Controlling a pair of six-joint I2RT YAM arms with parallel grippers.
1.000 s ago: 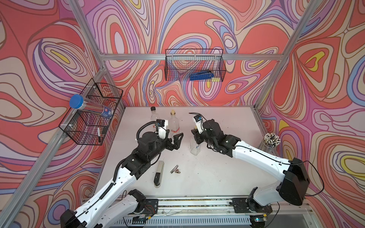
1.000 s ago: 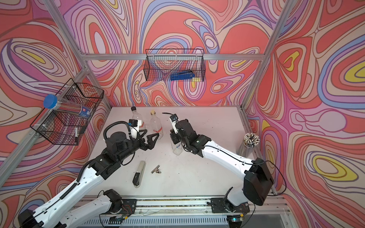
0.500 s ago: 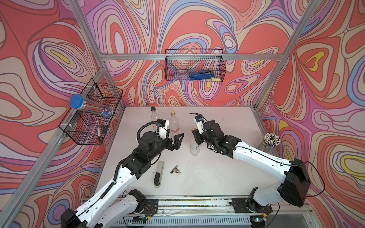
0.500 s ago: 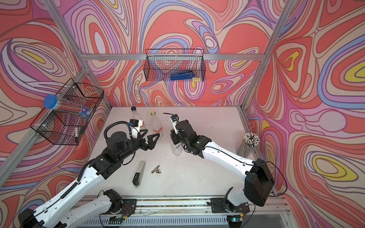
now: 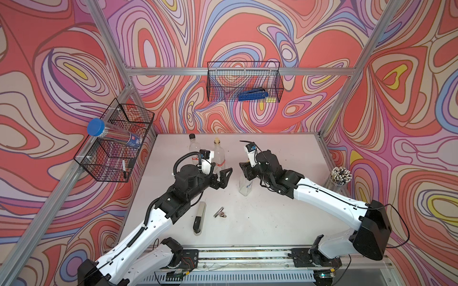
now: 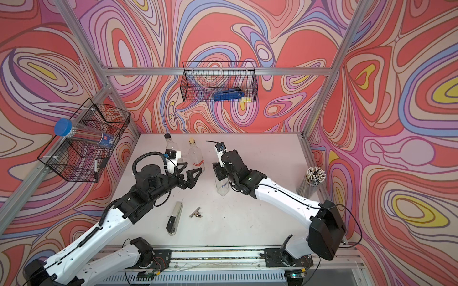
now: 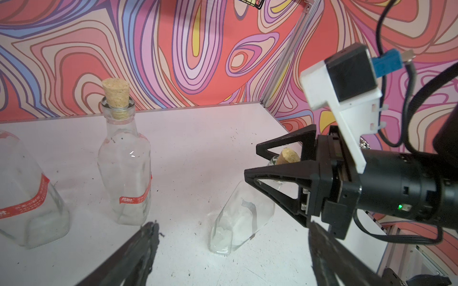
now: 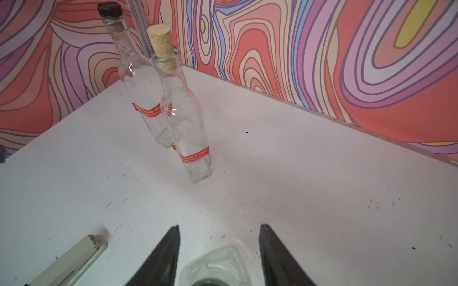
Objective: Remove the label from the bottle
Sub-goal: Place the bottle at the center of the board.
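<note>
right gripper [image 7: 251, 161]: jaws apart, 1 on each side of the stoppered neck, with gaps showing on both sides in the right wrist view
bottle [image 5: 244, 186]: clear glass with whitish smears, base on the desk [image 5: 285, 222], about mid-desk under that gripper
left gripper [image 5: 226, 176]: jaws wide apart, nothing in it, hovering just left of the bottle
far left: 2 more with red bands, corked bottle [image 5: 218, 158] and black-capped bottle [image 5: 192, 144]
near side: box cutter [image 5: 199, 218] and metal clip [image 5: 218, 213], both lying flat

Robot lab cell: aluminium frame [image 5: 173, 71], swirl-patterned walls [image 5: 247, 37].
</note>
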